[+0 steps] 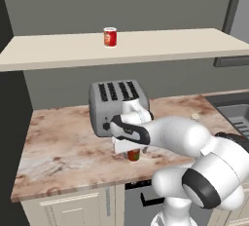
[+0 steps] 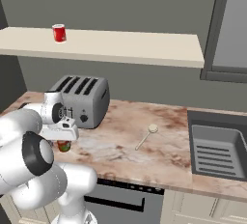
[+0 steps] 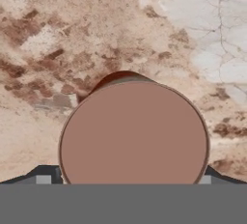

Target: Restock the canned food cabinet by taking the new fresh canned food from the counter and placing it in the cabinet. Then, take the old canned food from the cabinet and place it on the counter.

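The new fresh canned food (image 1: pixel 134 155), dark red-brown with a green patch, stands on the marbled counter (image 1: pixel 63 142) just in front of the toaster. My gripper (image 1: pixel 131 148) comes down on it from above. In the hand view the can's round brown lid (image 3: pixel 134 133) sits between the two fingertips (image 3: pixel 44 178), which press against its sides with no gap. The same can (image 2: pixel 63 146) peeks out under the hand (image 2: pixel 61 133). The old canned food (image 1: pixel 110 37), bright red-orange, stands on the cream shelf board of the cabinet (image 1: pixel 160 45), left of its middle, also seen as the can (image 2: pixel 59 33).
A grey four-slot toaster (image 1: pixel 113 104) stands right behind the hand, nearly touching it. A wooden spoon (image 2: pixel 146 136) lies on the counter to the right. A sink (image 2: pixel 219 151) is set in at the far right. Cupboard doors (image 1: pixel 73 209) run below the counter edge.
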